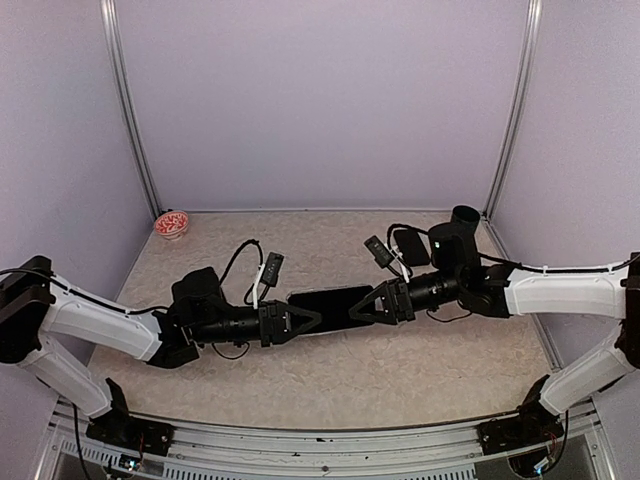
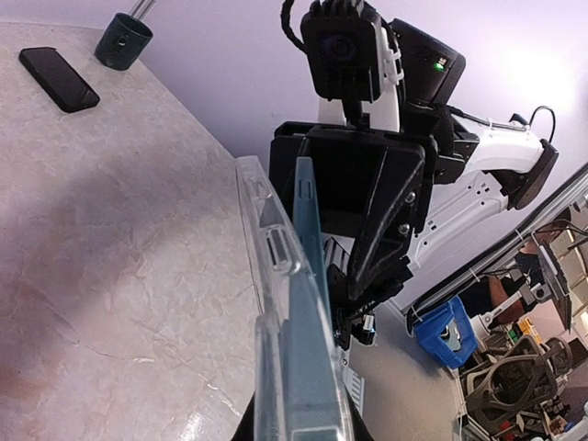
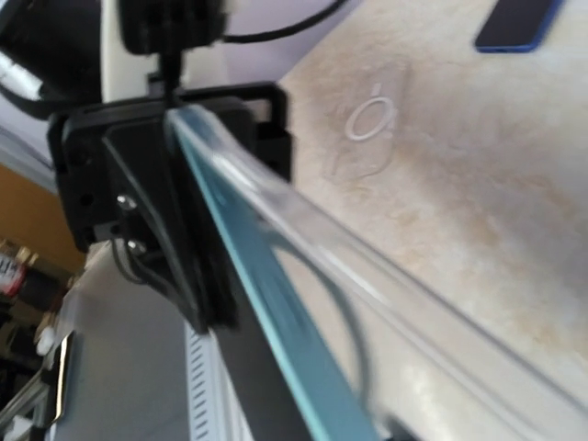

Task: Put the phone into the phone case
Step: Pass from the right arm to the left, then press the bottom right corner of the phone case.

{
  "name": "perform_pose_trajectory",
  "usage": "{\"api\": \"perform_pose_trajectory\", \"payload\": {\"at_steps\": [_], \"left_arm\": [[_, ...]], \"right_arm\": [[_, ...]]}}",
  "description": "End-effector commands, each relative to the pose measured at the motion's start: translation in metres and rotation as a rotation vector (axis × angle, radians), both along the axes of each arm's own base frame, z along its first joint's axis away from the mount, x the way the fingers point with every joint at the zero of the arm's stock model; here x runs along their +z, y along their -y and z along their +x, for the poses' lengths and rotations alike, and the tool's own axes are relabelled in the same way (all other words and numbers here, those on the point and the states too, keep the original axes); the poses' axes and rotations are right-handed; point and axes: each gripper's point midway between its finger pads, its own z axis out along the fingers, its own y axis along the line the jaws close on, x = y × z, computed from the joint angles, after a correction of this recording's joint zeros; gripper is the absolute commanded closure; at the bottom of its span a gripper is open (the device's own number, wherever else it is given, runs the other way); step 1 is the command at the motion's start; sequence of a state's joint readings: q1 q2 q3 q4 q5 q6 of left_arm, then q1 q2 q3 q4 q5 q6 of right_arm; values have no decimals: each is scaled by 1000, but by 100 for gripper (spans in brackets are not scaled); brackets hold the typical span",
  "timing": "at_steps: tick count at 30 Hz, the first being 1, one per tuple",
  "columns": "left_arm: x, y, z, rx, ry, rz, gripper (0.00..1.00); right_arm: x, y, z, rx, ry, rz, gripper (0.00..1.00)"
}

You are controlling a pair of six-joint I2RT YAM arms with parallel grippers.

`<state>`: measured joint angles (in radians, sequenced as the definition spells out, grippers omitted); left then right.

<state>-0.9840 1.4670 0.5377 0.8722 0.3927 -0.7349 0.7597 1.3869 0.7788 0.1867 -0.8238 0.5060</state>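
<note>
Where my two arms meet above the table (image 1: 420, 375), the clear phone case (image 2: 274, 262) is held off the tabletop. All positions below are given relative to it.

My left pincer (image 1: 314, 317) is pressed together on the case's left end. Seen from my right wrist, its black fingers (image 3: 175, 230) bracket that end.

The phone (image 2: 312, 303), a dark slab with a teal edge, lies flat against the inner face of the case and runs alongside it. Whether it is fully seated within the rim I cannot tell.

My right pincer (image 1: 371, 304) stands at the case's right end, with the far end of case and phone between its fingers (image 2: 377, 202). Whether they are pinching the case or standing slightly off it I cannot tell.

Beyond the case and to its right, a second dark phone (image 1: 411, 246) lies flat on the table, and a dark cup (image 1: 465, 216) stands just past it. Beyond the case and well off to its left, a small bowl (image 1: 172, 224) with red-and-white contents sits near the back wall.
</note>
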Motion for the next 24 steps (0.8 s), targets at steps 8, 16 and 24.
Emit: {"api": "perform_pose_trajectory", "payload": {"at_steps": [8, 16, 24], "left_arm": [[55, -21, -11, -27, 148, -139, 100], [62, -21, -23, -96, 181, -165, 100], [63, -17, -30, -142, 186, -178, 100]], "right_arm": [[4, 32, 25, -135, 44, -61, 56], [15, 45, 26, -152, 93, -38, 50], [32, 37, -4, 31, 44, 104, 47]]}}
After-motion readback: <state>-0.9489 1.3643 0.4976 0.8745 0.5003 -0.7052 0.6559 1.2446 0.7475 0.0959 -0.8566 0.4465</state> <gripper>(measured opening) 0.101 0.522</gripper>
